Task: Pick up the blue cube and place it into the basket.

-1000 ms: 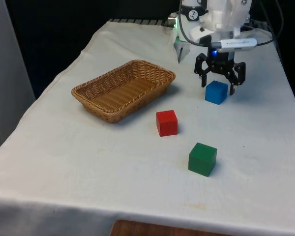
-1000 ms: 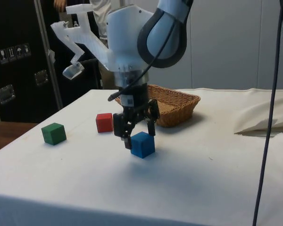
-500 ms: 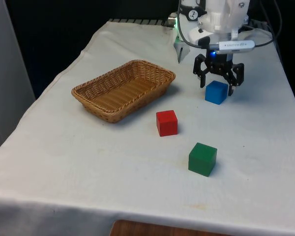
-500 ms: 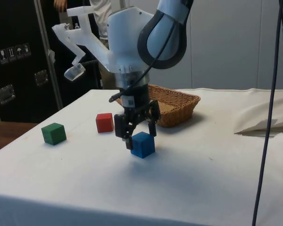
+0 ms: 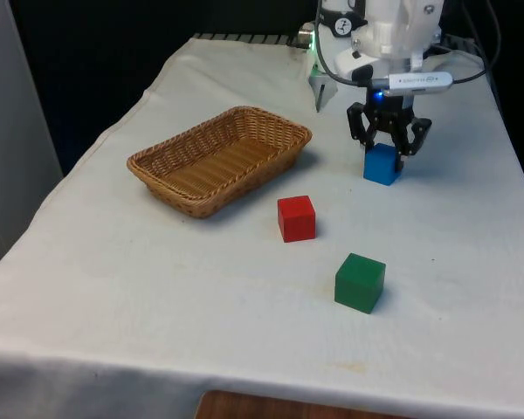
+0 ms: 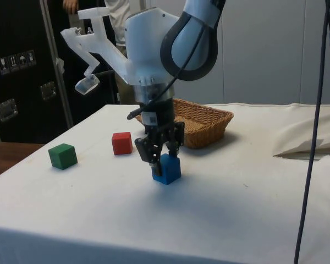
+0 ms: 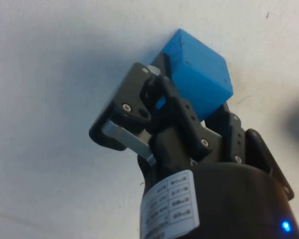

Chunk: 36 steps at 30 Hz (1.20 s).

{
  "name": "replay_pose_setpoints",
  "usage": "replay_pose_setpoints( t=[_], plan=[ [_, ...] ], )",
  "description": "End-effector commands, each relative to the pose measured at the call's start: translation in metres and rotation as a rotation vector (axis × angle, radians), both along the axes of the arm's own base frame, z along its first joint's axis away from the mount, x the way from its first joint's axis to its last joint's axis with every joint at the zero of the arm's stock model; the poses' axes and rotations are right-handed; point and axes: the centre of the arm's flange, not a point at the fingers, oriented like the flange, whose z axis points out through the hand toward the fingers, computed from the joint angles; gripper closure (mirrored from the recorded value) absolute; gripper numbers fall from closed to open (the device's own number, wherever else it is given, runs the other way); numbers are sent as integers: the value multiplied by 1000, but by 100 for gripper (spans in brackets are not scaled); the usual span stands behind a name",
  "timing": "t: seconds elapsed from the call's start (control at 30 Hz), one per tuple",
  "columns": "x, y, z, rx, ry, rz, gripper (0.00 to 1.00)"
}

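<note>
The arm reaches straight down, its gripper (image 5: pixel 388 145) with jaws closed on the blue cube (image 5: pixel 382 164), a plain solid block resting on the white-clothed surface (image 5: pixel 201 288), well apart from the wicker basket (image 5: pixel 219 157).

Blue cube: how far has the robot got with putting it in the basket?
Done: the gripper has reached the blue cube and its fingers are closed on its sides. In hand: the grasp, with the cube sitting on the cloth. Left: lifting it, carrying it over to the empty basket and dropping it in.
</note>
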Motion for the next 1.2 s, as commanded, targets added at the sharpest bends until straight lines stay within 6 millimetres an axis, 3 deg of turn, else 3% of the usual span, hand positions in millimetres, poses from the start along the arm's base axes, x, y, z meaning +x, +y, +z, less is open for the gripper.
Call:
replay_pose_setpoints(
  t=[0.0, 0.17, 0.27, 0.3, 0.33, 0.6, 1.13, 1.17],
  plan=[
    [0, 0, 0, 0, 0, 0, 99],
    [0, 0, -1, -2, -1, 2, 98],
    [-1, 0, 11, -3, -3, 2, 98],
    [1, 0, 4, 0, -5, 0, 98],
    [0, 1, 15, -4, -6, 2, 98],
    [-3, 0, 45, -18, -5, 3, 98],
    [-3, -8, 94, -44, -9, 2, 98],
    [-3, -6, 90, -41, -9, 1, 98]
  ],
)
